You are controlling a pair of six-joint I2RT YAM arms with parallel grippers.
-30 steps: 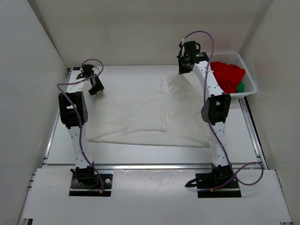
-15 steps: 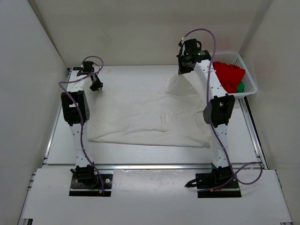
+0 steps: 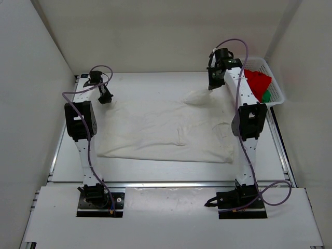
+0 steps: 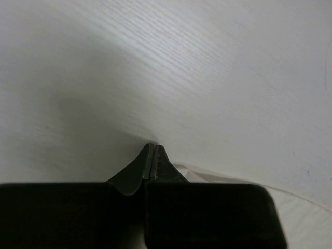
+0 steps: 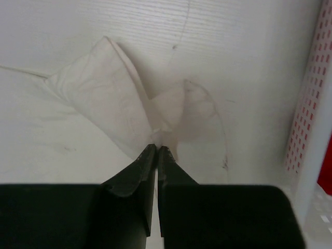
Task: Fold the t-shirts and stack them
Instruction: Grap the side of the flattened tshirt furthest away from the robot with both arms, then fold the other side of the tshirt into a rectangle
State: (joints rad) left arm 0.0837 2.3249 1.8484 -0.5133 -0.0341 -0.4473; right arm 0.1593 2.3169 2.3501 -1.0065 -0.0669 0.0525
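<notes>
The cream-white t-shirt [image 3: 166, 129] lies spread over the middle of the table. My right gripper [image 3: 212, 86] is shut on its far right corner, and the wrist view shows that cloth [image 5: 104, 88] bunched at the tips of the right gripper [image 5: 157, 148]. My left gripper [image 3: 106, 98] is at the shirt's far left corner. In its wrist view the left gripper [image 4: 154, 147] is pressed shut, with the shirt's edge [image 4: 249, 188] running off from beside the right finger. The red t-shirt [image 3: 257, 83] and a bit of the green t-shirt [image 3: 265, 97] lie in the basket.
A white mesh basket [image 3: 276, 89] stands at the far right of the table, close beside my right arm; its wall [image 5: 311, 104] fills the right edge of the right wrist view. White walls close in the table on three sides.
My left gripper has closed at the shirt's far left corner. My right gripper has carried its corner to the right, so the raised cloth peak has flattened.
</notes>
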